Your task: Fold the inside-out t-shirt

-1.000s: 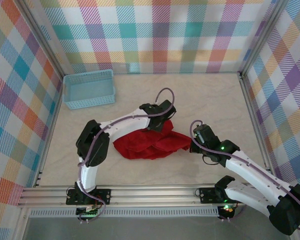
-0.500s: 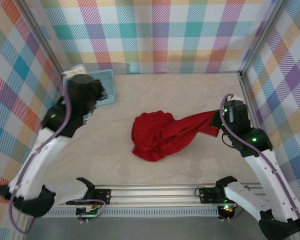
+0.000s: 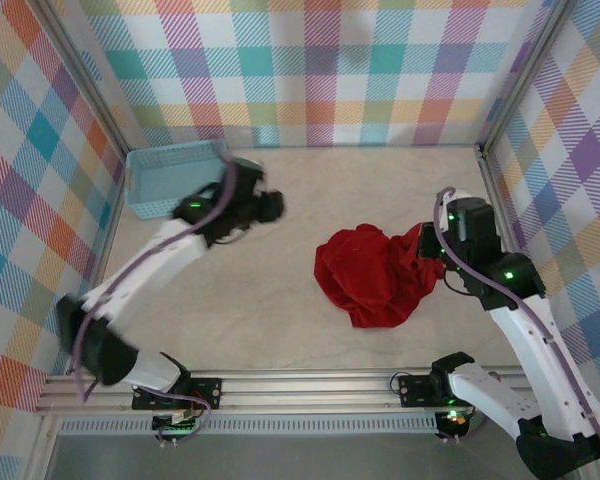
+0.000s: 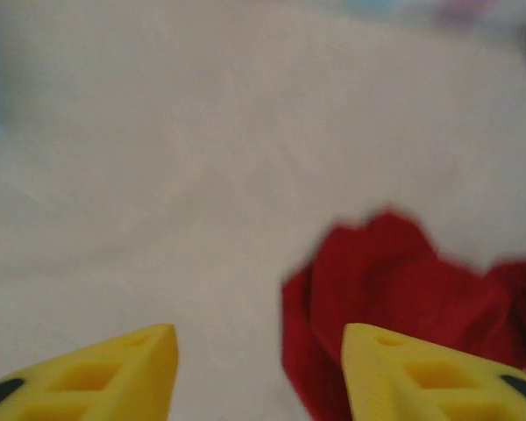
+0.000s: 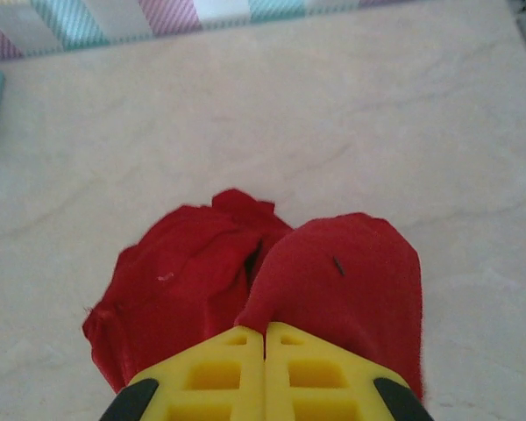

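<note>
Condition: the inside-out t-shirt (image 3: 375, 285) lies in a crumpled heap on the counter (image 3: 280, 320), right of centre and well apart from the light-blue basket (image 3: 170, 152) at the far left. No sleeve, hem or collar can be told apart in the heap.

The right pincer (image 5: 265, 331) is closed, with a fold of red cloth at the heap's right edge pinched at its tips. The left pincer (image 4: 256, 333) stands open and empty above bare counter, left of the shirt; that wrist view is blurred.

Risks noted:
1. The hold is on one bunched fold. A lift from here would likely raise a wad rather than a flat panel, because layers are caught together.
2. Pulling right with one pincer alone would drag the heap toward the right wall without spreading it.
3. The left pincer, closing on the nearest red ridge, may take several layers at once and lock the tangle.
4. Folding before flattening would leave a lumpy bundle.
</note>
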You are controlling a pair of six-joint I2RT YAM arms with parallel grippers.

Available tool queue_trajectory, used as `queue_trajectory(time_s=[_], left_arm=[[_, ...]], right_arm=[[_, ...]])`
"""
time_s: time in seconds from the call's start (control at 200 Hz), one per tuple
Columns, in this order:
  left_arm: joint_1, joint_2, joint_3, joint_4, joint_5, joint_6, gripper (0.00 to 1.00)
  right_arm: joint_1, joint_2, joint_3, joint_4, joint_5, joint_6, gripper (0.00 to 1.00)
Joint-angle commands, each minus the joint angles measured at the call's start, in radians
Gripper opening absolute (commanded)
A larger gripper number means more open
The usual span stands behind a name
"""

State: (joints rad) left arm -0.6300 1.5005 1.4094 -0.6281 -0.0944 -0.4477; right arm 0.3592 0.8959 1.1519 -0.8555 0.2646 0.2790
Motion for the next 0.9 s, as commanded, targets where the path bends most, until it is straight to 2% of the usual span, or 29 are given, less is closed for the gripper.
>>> queue_trajectory(time_s=[0.0, 0.13, 0.37, 0.49, 0.525, 0.645, 0.74, 0.82, 0.895], left_arm=[[-0.095, 0.101, -0.01, 0.06, 0.164, 0.011, 0.6], [-0.147, 0.241, 0.026, 0.102, 0.186, 0.016, 0.71], [-0.169, 0.402, 0.087, 0.169, 0.265, 0.002, 0.74], [-0.17, 0.464, 0.128, 0.167, 0.278, -0.002, 0.65], [-0.168, 0.48, 0.141, 0.165, 0.288, -0.002, 0.59], [-0.168, 0.509, 0.175, 0.134, 0.276, 0.003, 0.3], [-0.16, 0.474, 0.173, 0.108, 0.232, 0.011, 0.0], [-0.136, 0.386, 0.143, 0.082, 0.15, 0.001, 0.0], [-0.098, 0.238, 0.066, 0.086, 0.064, -0.038, 0.0]], right_arm=[[-0.002, -0.003, -0.011, 0.017, -0.013, 0.011, 0.0], [-0.002, -0.003, -0.038, 0.024, -0.018, 0.019, 0.0], [-0.002, -0.017, -0.085, 0.028, -0.015, 0.022, 0.0], [-0.002, -0.013, -0.095, 0.024, 0.007, 0.027, 0.0], [-0.002, -0.011, -0.093, 0.022, 0.019, 0.03, 0.0], [-0.002, 0.007, -0.065, -0.012, 0.094, 0.046, 0.0], [-0.011, 0.026, -0.021, -0.043, 0.156, 0.052, 0.0], [-0.036, 0.045, 0.035, -0.069, 0.174, 0.052, 0.0], [-0.064, 0.06, 0.093, -0.089, 0.184, 0.041, 0.0]])
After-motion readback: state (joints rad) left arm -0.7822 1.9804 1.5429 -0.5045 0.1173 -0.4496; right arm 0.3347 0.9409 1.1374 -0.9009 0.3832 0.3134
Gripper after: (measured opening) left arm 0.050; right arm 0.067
